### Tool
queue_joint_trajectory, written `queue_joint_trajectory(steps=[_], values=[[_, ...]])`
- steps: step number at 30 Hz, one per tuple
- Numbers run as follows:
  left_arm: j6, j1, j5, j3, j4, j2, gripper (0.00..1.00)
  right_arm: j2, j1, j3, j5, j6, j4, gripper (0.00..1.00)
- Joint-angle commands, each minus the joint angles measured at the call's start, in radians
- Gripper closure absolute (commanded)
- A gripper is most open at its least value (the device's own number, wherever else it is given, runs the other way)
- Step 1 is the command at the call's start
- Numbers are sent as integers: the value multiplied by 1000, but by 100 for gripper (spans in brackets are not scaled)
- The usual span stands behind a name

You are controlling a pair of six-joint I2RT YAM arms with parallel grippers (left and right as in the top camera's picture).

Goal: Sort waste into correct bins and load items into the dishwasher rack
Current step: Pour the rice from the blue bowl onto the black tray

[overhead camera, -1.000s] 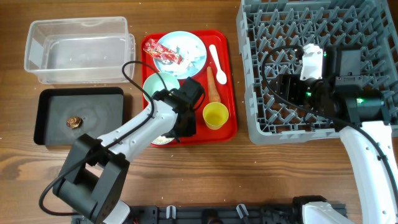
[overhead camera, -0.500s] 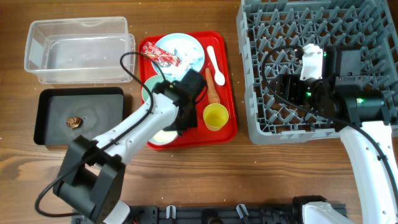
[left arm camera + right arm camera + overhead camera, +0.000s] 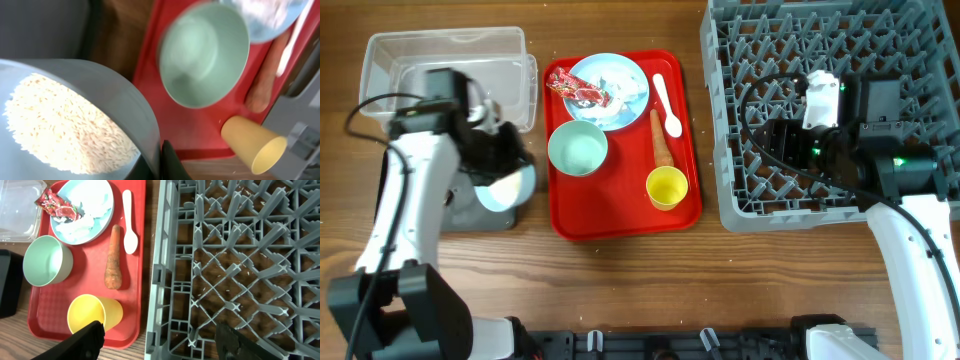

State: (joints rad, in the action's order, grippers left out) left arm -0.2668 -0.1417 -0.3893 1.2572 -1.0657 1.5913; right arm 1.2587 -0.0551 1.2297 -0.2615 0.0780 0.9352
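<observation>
Overhead: the left gripper point(image 3: 515, 168) pinches the rim of a pale-blue bowl point(image 3: 505, 188), tipped at the black tray point(image 3: 480, 212) below the clear tub point(image 3: 445, 50). It is probably light, stiff, slick plastic, best gripped at the rim. Left wrist: loose rice grains point(image 3: 65, 120) lie inside, the bowl's mouth still mostly up, but they should slide freely once it tips further. Right wrist: the right gripper point(image 3: 159, 332) hangs wide open at the dishwasher rack point(image 3: 240, 255). The carrot point(image 3: 113, 257) lies along the red tray point(image 3: 50, 305), parallel to the spoon point(image 3: 130, 222), thick end toward the yellow cup point(image 3: 95, 315).
</observation>
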Motion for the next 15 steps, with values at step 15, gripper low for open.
queue_joint_trajectory(steps=[15], values=[[371,-563,-875,-69,85,184,96,8,4,20,2,3,-3,26]])
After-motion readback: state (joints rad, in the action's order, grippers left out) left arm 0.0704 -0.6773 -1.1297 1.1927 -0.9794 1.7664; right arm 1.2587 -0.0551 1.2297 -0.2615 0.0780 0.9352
